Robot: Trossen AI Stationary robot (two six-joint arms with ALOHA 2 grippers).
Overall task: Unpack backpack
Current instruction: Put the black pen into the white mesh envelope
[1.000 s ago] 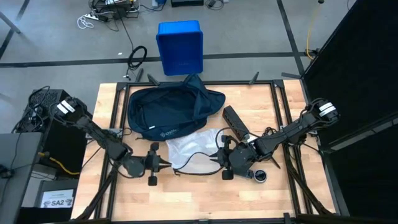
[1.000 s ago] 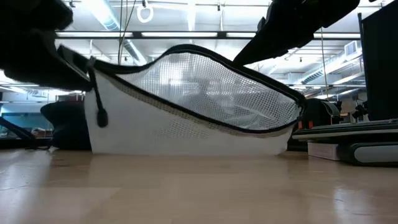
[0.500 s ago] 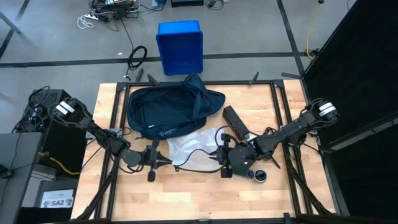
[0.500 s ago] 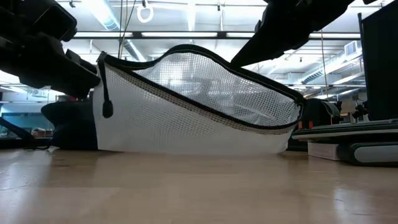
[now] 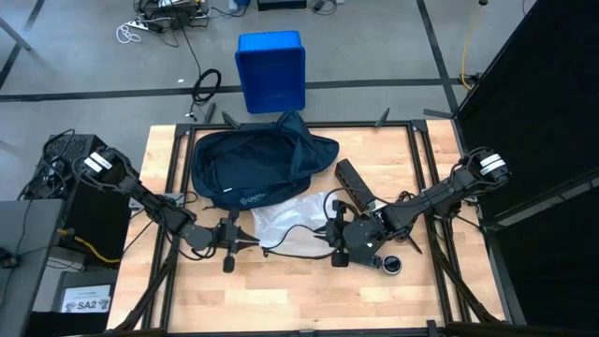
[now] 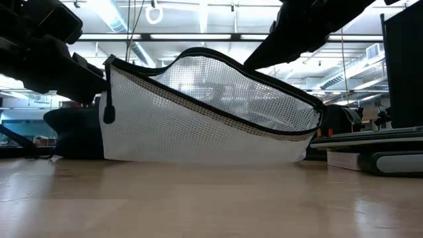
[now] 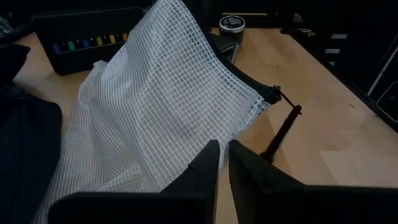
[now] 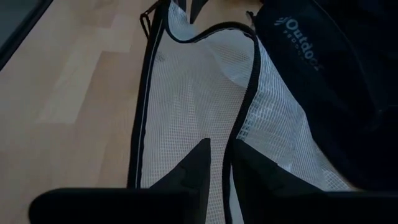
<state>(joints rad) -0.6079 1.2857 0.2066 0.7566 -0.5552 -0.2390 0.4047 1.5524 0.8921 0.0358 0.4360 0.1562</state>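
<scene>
Left gripper [image 5: 245, 245] and right gripper [image 5: 328, 240] each pinch an end of the mesh pouch [image 5: 285, 223] (beside the backpack [image 5: 257, 164]), probably tensioning its zipper.

Grey concrete floor [image 5: 374, 47] strewn with cables [image 5: 208, 86] surrounds the wooden table [image 5: 309, 295]; ceiling strip lights [image 6: 106, 13] glow overhead.

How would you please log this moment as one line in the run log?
left gripper: shut on mesh pouch edge | right gripper: shut on pouch's opposite edge | backpack: behind pouch on table
</scene>
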